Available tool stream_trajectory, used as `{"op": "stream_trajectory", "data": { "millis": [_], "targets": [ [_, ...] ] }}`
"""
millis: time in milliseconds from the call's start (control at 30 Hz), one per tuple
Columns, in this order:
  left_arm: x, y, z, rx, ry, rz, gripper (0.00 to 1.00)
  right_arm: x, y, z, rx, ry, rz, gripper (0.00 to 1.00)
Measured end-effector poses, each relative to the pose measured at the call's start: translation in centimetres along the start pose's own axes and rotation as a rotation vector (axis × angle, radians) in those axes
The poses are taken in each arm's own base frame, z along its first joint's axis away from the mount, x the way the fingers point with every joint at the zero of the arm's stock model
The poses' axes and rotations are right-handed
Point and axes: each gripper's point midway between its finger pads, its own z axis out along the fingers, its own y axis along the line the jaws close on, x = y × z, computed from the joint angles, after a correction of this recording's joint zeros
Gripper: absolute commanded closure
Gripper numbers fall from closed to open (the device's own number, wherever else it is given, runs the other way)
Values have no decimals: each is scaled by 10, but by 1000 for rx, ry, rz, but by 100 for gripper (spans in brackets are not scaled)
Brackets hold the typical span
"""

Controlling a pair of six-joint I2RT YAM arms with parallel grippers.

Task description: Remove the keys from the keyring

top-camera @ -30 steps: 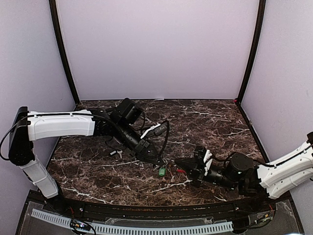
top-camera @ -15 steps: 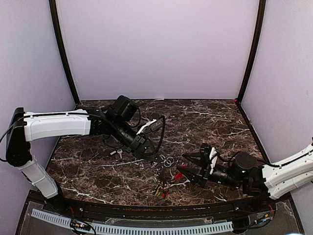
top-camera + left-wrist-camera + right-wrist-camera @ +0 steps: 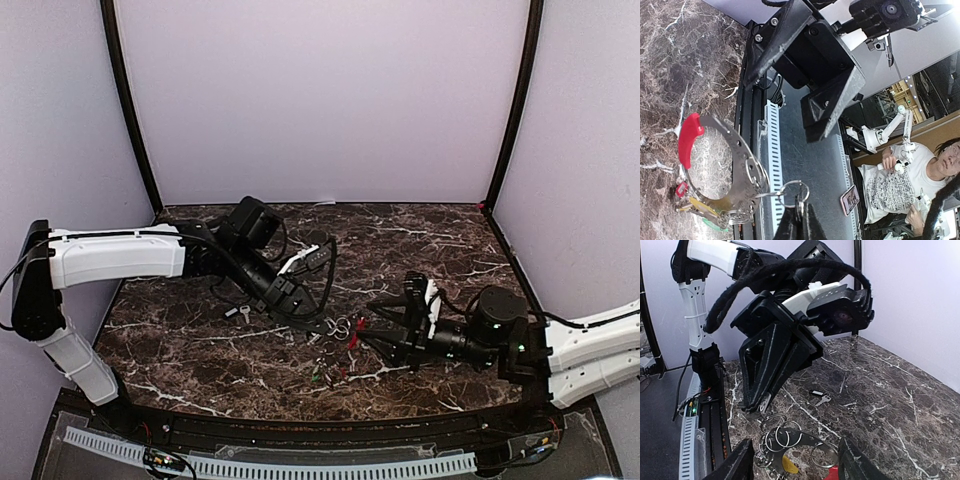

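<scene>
The left gripper (image 3: pixel 799 225) is pinched shut on a small split ring of the keyring (image 3: pixel 749 172), which hangs well above the table (image 3: pixel 450 250). The right gripper (image 3: pixel 795 467) stands open beside it. Three coloured keys (image 3: pixel 697 210), red, yellow and green, cluster at its end, perhaps threaded on. Two loose keys (image 3: pixel 238 313) lie well apart.

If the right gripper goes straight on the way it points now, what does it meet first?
Most likely the keyring, directly ahead of the open right gripper. The left gripper, shut on a small ring linked to it, comes behind. Depth is hard to judge.
</scene>
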Motion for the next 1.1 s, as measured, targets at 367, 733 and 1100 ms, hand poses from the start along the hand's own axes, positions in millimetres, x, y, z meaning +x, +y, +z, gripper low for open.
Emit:
{"op": "stream_trajectory", "data": {
  "millis": [367, 733, 1100],
  "targets": [
    [11, -10, -1, 60, 39, -30, 100, -18, 32, 16, -217, 51, -67, 38],
    [11, -31, 2, 129, 109, 4, 100, -14, 33, 13, -411, 111, -28, 35],
    [18, -37, 12, 158, 161, 4, 100, 5, 38, 20, -522, 183, 27, 35]
  ]
}}
